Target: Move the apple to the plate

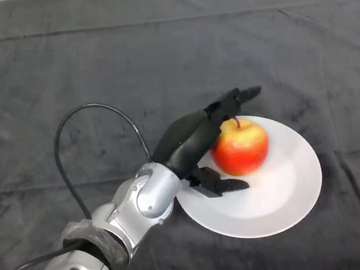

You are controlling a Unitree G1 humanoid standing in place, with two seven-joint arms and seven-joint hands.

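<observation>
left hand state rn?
Left hand: open, fingers spread beside the apple, not closed round it. Apple sits on the plate.

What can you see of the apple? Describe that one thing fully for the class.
The apple is red with a yellow patch near the top and a short dark stem, its skin smooth and glossy. It stands upright on the white plate, towards the plate's far side. The black robot hand is at its left, fingers reaching over its top and thumb low beside it.
</observation>
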